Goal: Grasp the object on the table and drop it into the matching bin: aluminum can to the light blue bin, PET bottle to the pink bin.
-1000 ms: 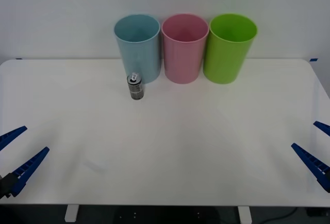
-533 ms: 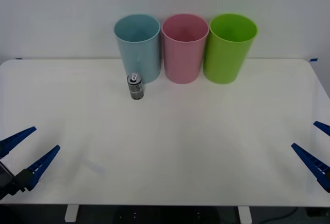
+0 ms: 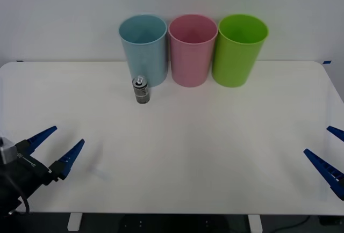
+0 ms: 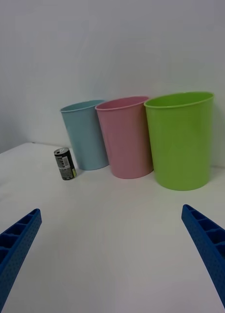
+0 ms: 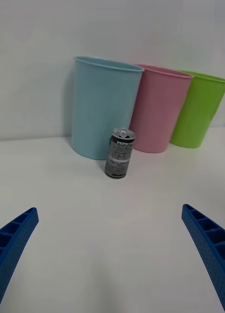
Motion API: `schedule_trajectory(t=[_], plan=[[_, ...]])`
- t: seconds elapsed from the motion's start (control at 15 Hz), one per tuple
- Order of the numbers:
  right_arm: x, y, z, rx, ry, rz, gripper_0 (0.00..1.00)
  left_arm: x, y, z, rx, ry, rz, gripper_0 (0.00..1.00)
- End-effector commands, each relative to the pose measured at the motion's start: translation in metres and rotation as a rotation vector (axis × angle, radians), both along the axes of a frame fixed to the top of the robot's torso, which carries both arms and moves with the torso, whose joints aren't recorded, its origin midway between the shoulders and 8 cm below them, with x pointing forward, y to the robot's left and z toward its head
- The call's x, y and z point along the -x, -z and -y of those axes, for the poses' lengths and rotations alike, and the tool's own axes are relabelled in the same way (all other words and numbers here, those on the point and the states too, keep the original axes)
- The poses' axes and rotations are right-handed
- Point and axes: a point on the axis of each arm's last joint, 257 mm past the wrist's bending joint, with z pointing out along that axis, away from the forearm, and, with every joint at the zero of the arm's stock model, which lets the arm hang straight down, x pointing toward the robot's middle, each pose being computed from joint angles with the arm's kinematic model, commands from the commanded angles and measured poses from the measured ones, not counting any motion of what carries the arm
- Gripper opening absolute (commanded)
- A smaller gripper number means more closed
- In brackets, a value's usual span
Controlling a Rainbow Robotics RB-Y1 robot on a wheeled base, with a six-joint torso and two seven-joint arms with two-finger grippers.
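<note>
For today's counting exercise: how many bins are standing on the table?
3, in a row at the table's far edge: the light blue bin on the left, the pink bin in the middle, the lime green bin on the right. Nothing fully hides another.

Left tool [image 3: 55,150]: two blue ribbed tapering plastic fingers on a black wrist housing with a grey block. Right tool [image 3: 331,158]: matching blue ribbed fingers.
</note>
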Motion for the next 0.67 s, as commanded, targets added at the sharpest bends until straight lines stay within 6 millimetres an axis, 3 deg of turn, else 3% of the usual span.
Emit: schedule_trajectory(t=[0.07, 0.67], plan=[[0.000, 0.000, 0.000, 0.000, 0.000, 0.000, 1.00, -0.014, 0.006, 0.013, 0.009, -0.023, -0.011, 1.00], [0.000, 0.000, 0.000, 0.000, 0.000, 0.000, 1.00, -0.063, 0.018, 0.062, 0.030, -0.106, -0.046, 1.00]])
